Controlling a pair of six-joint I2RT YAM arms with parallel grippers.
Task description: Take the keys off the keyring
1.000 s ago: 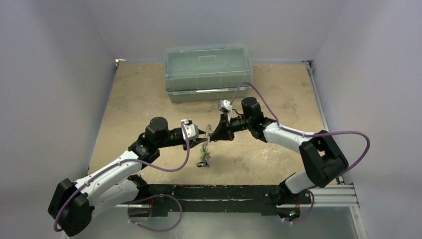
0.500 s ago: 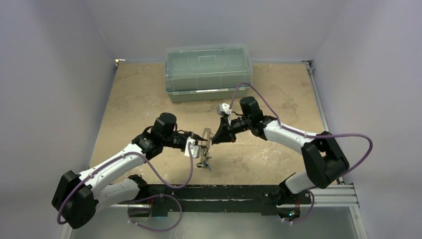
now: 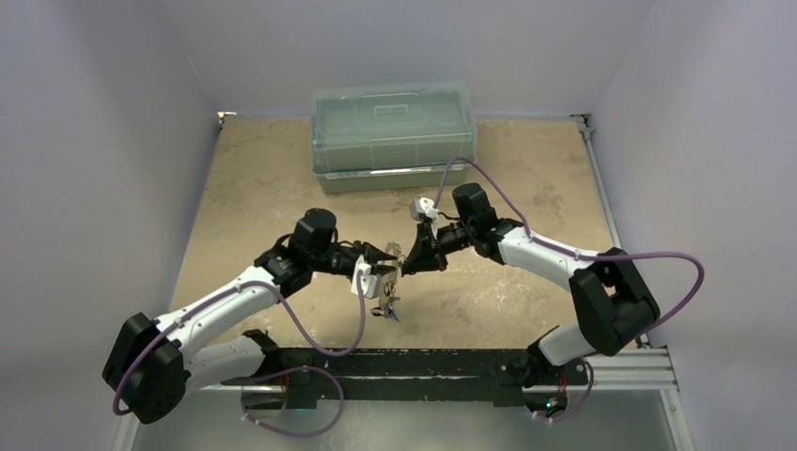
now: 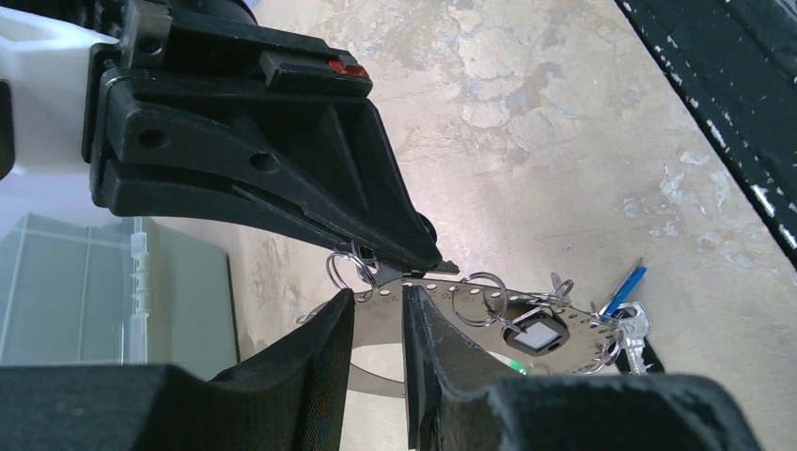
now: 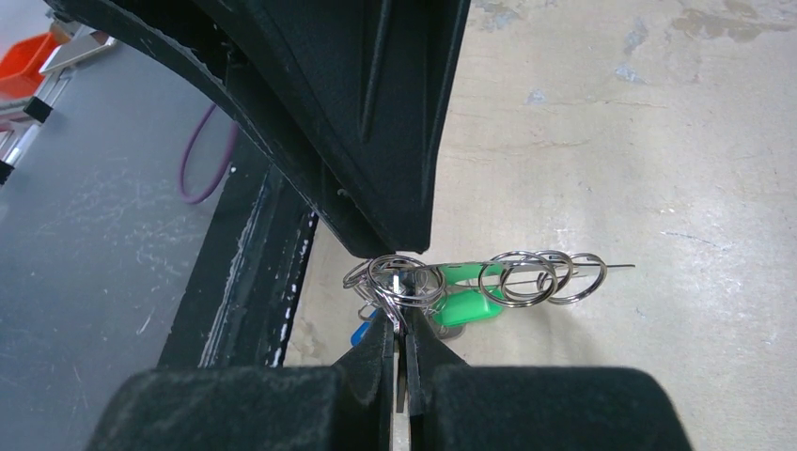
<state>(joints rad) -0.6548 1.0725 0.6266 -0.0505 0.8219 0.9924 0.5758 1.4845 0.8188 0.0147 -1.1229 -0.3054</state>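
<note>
The keyring [image 3: 396, 259] is held above the table between both arms. In the left wrist view it is a flat grey band with small holes [image 4: 477, 301], carrying several split rings. The keys [image 3: 385, 305] hang below it: a blue one [image 4: 625, 287], a silver one [image 4: 635, 329], and green heads [image 5: 461, 305]. My right gripper [image 3: 406, 263] [image 5: 399, 324] is shut on the ring's thin edge. My left gripper [image 3: 383, 267] [image 4: 378, 291] is open, its fingertips [image 4: 340, 315] straddling the band right beside the right gripper's tip [image 4: 423, 261].
A translucent green lidded box [image 3: 395, 136] stands at the back of the tan table and also shows in the left wrist view [image 4: 66, 282]. A black rail [image 3: 423, 362] runs along the near edge. Grey walls close in both sides.
My left wrist has rolled over and its gripper has closed in on the keyring from the left. The right arm has shifted slightly toward the near edge, still holding the ring.
</note>
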